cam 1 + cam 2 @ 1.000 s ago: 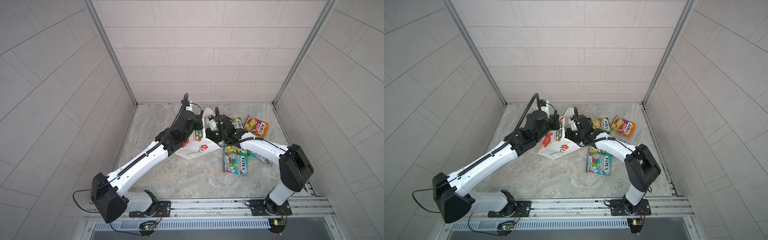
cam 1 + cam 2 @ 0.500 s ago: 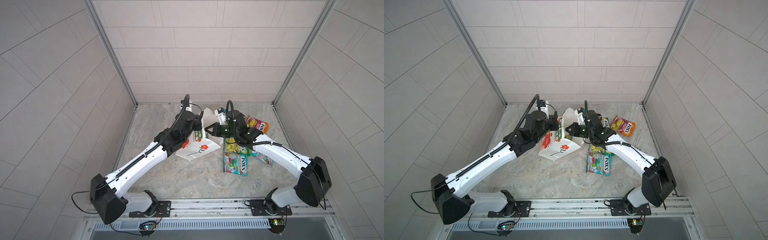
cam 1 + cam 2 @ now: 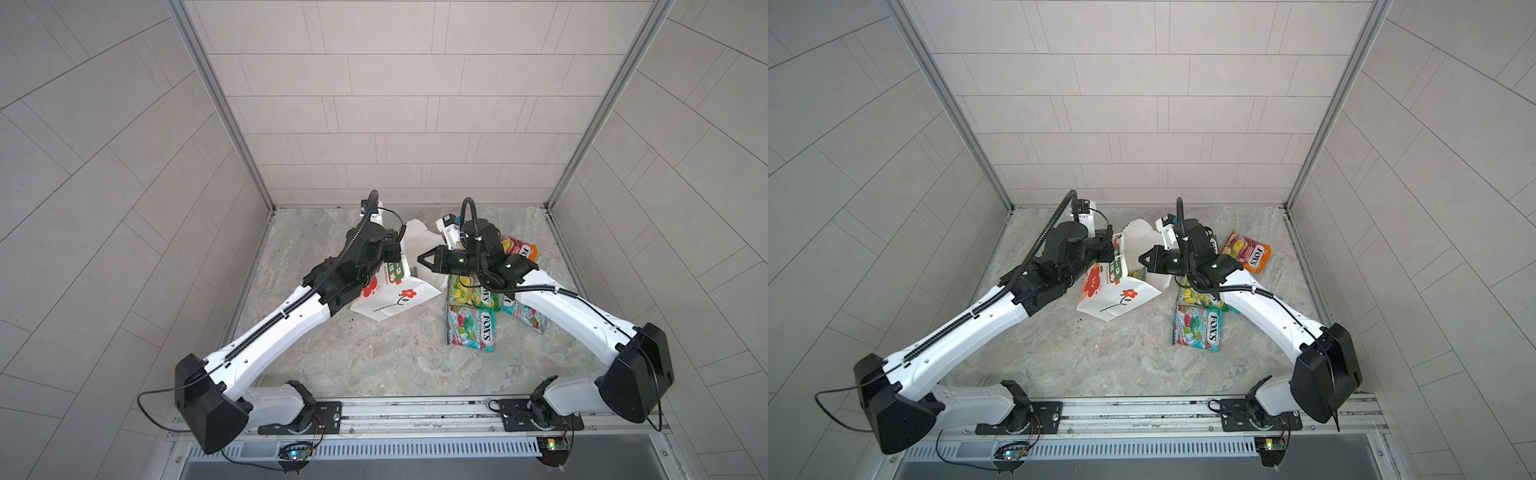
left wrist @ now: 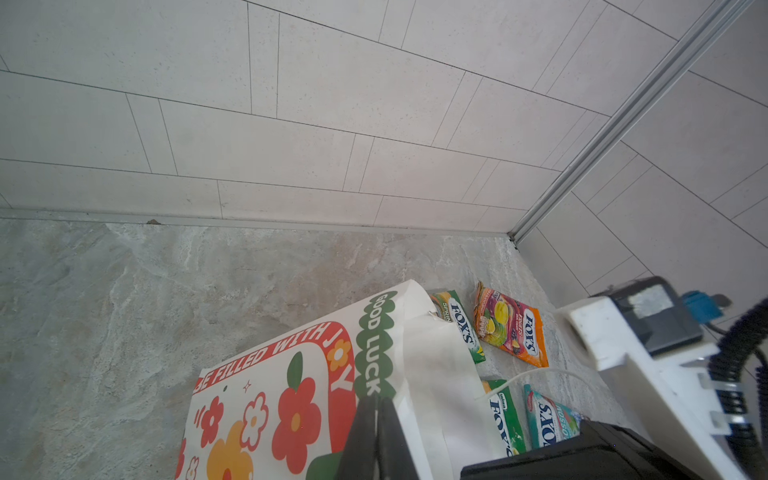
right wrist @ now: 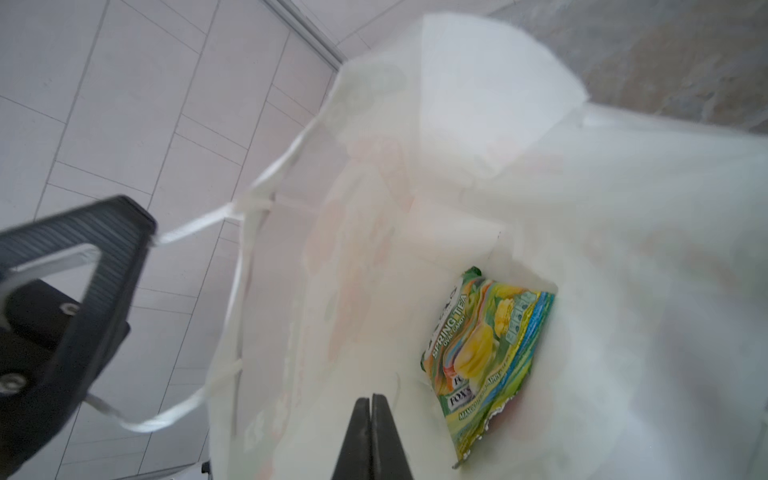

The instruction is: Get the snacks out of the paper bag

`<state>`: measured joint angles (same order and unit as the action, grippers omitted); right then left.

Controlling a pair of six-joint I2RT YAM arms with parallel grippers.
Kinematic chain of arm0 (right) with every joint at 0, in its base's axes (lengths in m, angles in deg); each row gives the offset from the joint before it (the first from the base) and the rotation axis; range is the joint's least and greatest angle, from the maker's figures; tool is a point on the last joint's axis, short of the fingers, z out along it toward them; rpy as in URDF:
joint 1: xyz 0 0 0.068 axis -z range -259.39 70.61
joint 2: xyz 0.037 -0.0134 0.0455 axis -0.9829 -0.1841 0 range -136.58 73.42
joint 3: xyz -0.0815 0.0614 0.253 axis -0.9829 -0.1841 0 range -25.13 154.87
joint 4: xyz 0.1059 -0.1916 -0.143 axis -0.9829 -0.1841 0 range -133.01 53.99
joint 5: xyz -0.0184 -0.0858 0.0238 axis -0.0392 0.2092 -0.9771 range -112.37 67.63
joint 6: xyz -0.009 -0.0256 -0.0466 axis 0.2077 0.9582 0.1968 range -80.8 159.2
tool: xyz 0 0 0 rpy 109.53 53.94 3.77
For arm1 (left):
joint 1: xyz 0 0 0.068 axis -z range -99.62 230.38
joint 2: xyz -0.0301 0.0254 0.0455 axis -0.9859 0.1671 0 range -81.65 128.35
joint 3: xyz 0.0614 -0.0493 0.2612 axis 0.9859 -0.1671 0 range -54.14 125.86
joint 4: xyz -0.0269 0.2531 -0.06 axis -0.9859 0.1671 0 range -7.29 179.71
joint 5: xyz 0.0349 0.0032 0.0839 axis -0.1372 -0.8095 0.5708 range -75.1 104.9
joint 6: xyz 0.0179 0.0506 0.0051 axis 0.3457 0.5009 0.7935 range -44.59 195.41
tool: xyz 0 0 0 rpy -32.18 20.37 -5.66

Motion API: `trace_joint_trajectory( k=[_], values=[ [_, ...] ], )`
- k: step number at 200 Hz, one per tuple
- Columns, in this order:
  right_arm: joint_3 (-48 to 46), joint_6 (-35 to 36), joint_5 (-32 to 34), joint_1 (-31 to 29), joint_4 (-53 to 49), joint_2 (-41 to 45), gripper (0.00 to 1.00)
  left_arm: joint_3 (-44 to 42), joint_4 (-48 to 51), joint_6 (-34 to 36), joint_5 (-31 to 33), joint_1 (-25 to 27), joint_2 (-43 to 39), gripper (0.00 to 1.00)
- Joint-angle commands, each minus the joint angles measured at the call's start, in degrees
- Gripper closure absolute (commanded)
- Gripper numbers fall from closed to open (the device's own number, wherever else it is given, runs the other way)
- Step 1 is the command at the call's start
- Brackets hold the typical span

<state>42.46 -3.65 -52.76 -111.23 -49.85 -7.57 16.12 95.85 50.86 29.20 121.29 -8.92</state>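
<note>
Well, one packet lies deep in the bag

My feed shows the paper bag point(image 3: 397, 293) tilted on the stone floor point(image 3: 374, 365) between both arms. The left gripper point(image 4: 376, 403) is clamped shut on the bag's top edge (a white string handle point(image 5: 199, 224) runs straight to its finger). The right gripper point(image 5: 371, 401) hangs at the bag's mouth, jaws pressed together, holding nothing. Inside, a Spring Tea packet point(image 5: 490, 357) rests at the bottom. Outside lie an orange-pink packet point(image 3: 519, 249), a green-yellow packet point(image 3: 467, 291) and a teal-red packet point(image 3: 471, 328). My right arm point(image 3: 561, 307) covers part of that pile. From above, paper hides nearly all of the inner packet.
</note>
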Motion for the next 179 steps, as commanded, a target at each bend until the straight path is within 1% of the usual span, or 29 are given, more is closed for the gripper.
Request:
trace_joint_trajectory(
  k=[1,15,36,54,70,96,115,149,163,179],
  values=[
    [-1.06,3.73,-1.94,-1.67,-5.83,-1.98,0.86,2.12,2.32,4.65,-2.25,0.04,-1.10,1.00],
    [-3.16,2.99,-1.41,-2.77,-4.66,-2.82,0.82,2.97,3.31,6.24,-3.71,-0.46,-0.64,1.00],
    [-6.60,-0.11,-1.00,-4.14,1.08,-3.88,0.78,5.15,5.22,8.85,-6.18,-2.02,0.84,1.00],
    [-8.21,-2.08,-0.16,-5.52,6.00,-4.97,0.77,6.82,5.67,10.69,-10.26,-4.70,2.38,1.00],
    [-7.96,-3.49,0.53,-6.91,8.62,-6.66,0.76,8.66,5.63,12.11,-14.51,-7.77,3.92,1.00],
    [-7.24,-5.74,2.18,-9.00,14.52,-9.83,0.73,12.03,5.26,15.61,-20.08,-10.80,6.67,1.00],
    [-5.87,-7.64,2.66,-9.86,18.08,-12.40,0.72,14.19,4.21,18.79,-22.07,-12.26,8.26,1.00],
    [-2.90,-7.67,4.37,-11.19,18.97,-14.62,0.70,18.09,6.23,23.11,-28.34,-13.57,11.07,1.00],
    [-3.40,-7.60,5.79,-11.33,18.14,-14.21,0.69,18.03,7.40,22.61,-30.59,-13.62,11.47,1.00],
    [-5.52,-7.00,9.71,-11.27,16.49,-11.93,0.67,16.21,7.95,20.71,-33.92,-13.57,11.09,1.00]
  ],
)
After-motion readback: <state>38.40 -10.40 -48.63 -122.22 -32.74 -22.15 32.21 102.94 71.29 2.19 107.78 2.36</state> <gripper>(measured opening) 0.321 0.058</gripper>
